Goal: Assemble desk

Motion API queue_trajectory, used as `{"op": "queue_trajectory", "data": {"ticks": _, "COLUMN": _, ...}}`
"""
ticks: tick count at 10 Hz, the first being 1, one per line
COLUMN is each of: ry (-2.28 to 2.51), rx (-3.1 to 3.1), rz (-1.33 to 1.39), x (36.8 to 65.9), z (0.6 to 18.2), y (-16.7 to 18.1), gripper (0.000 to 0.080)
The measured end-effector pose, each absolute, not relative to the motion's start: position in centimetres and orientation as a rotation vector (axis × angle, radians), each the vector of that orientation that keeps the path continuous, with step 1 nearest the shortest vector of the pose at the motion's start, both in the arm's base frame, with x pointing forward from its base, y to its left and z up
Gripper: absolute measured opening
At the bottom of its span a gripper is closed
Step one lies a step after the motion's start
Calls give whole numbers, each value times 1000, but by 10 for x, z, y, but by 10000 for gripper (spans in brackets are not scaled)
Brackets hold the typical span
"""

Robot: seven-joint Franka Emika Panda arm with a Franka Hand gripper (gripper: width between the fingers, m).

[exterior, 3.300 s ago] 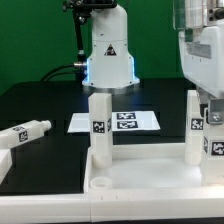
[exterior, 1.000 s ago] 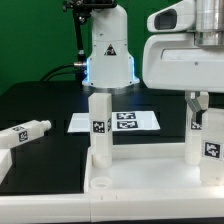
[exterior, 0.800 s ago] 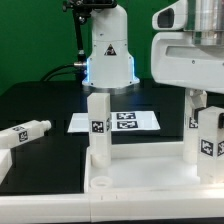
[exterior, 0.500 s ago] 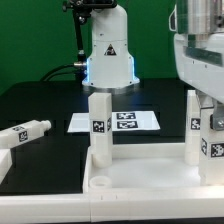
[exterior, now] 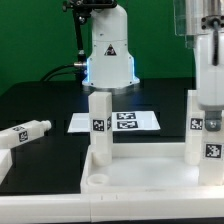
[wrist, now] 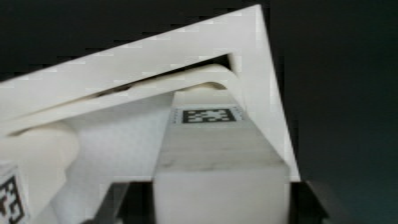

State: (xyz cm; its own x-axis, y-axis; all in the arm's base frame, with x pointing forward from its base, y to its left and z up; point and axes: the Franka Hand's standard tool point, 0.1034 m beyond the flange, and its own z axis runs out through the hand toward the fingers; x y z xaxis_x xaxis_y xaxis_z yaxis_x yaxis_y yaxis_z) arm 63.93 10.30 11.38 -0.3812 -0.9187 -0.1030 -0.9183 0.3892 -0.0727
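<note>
The desk top (exterior: 150,180) is a wide, flat white board with a raised rim, lying upside down on the black table (exterior: 40,110) at the front of the exterior view. Three chunky white square legs stand up from it. One leg (exterior: 98,122) stands near the exterior view's left corner. Another leg (exterior: 194,124) stands toward the exterior view's right. A third leg (exterior: 214,145) stands right at the exterior view's right edge, a bit nearer the camera, with the big white claw (exterior: 212,100) coming down on its top end. Each leg has a small black-and-white square tag on it. A fourth leg (exterior: 22,133) lies on its side on the table, well apart from the top, at the exterior view's left. Behind the desk lies the marker board (exterior: 115,121), and behind that is the robot base (exterior: 108,50). The exterior view shows part of the table and at least part of each leg, and one of the claw's tips. The wrist view looks straight down a leg (wrist: 217,150) between the two dark fingers (wrist: 118,203), which sit against its sides, so the claw is clamped on that leg, with the rimmed top (wrist: 125,75) below it.
</note>
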Motion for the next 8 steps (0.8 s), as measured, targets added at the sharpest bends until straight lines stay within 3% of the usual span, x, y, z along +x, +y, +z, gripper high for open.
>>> {"op": "queue_trajectory", "data": {"ticks": 2, "ry": 2524, "rx": -1653, "rz": -11, "x": 639, "z": 114, "y": 101, "gripper": 286}}
{"op": "queue_trajectory", "data": {"ticks": 3, "ry": 2519, "rx": -1654, "rz": -15, "x": 640, "z": 115, "y": 102, "gripper": 381}}
{"op": "queue_trajectory", "data": {"ticks": 4, "ry": 2496, "rx": -1667, "rz": -21, "x": 642, "z": 121, "y": 107, "gripper": 381}}
{"op": "queue_trajectory", "data": {"ticks": 5, "ry": 2452, "rx": -1696, "rz": -20, "x": 645, "z": 134, "y": 108, "gripper": 554}}
{"op": "queue_trajectory", "data": {"ticks": 6, "ry": 2418, "rx": -1701, "rz": -25, "x": 651, "z": 151, "y": 99, "gripper": 634}}
{"op": "queue_trajectory", "data": {"ticks": 8, "ry": 2427, "rx": -1680, "rz": -27, "x": 653, "z": 155, "y": 99, "gripper": 645}}
